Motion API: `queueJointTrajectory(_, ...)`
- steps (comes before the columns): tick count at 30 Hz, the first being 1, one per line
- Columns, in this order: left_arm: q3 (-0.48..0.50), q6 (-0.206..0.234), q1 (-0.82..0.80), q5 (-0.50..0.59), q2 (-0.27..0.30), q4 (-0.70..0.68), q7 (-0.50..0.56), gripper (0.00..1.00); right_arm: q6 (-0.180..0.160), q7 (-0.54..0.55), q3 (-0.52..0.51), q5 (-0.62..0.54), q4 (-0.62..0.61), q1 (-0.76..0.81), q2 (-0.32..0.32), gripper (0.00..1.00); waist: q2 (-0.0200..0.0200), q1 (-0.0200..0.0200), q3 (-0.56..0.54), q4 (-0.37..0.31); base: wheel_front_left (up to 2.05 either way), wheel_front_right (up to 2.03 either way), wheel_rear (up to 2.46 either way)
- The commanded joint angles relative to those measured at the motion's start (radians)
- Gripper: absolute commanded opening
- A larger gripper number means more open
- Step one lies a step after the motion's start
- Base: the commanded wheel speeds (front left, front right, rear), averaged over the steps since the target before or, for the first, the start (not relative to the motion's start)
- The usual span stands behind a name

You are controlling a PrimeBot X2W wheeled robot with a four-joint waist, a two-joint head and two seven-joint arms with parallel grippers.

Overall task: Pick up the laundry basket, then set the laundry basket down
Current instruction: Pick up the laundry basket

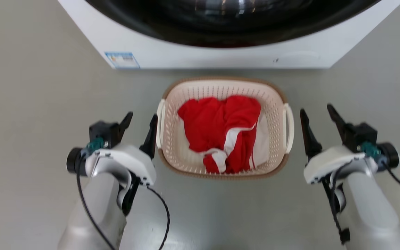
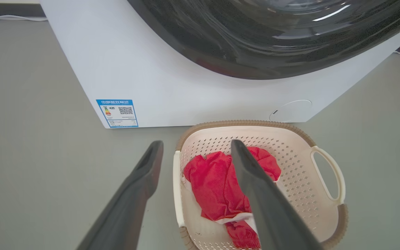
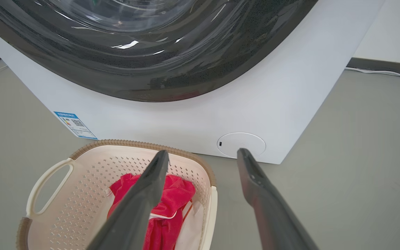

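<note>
We found the laundry basket (image 1: 221, 91) resting on the grey floor (image 1: 30, 104), just in front of the washing machine (image 1: 221, 55), with a red and white garment (image 1: 217, 121) inside. Our left gripper (image 1: 142, 117) stood spread wide just beside its left side, holding nothing. Our right gripper (image 1: 316, 108), likewise spread and empty, stood near its right side.

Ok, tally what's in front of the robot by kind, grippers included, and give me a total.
Washer: 1
Basket: 1
Laundry pile: 1, red and white cloth in the basket, number of pieces unclear
Grippers: 2, left gripper and right gripper, both open
Total: 5
</note>
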Motion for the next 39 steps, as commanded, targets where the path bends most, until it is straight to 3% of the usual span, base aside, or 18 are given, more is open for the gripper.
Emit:
queueJointTrajectory(1,0.015,-0.01,-0.033,-0.009,0.018,0.006,-0.006,1.0,0.007,-0.013,0.017,-0.011,-0.007,-0.025,0.003,1.0,0.0,0.0,0.066,0.008,0.0,0.0,0.0)
queueJointTrajectory(17,-0.051,0.003,-0.216,-0.058,0.018,0.135,-0.006,1.0,0.007,-0.013,-0.003,-0.031,0.03,-0.155,0.003,1.0,0.0,0.0,0.271,0.002,0.0,0.0,0.0)
queueJointTrajectory(39,-0.045,0.021,-0.304,-0.052,0.018,0.189,-0.006,1.0,0.007,-0.013,-0.008,-0.026,-0.006,-0.167,0.003,1.0,0.0,0.0,0.412,0.011,0.0,0.0,0.0)
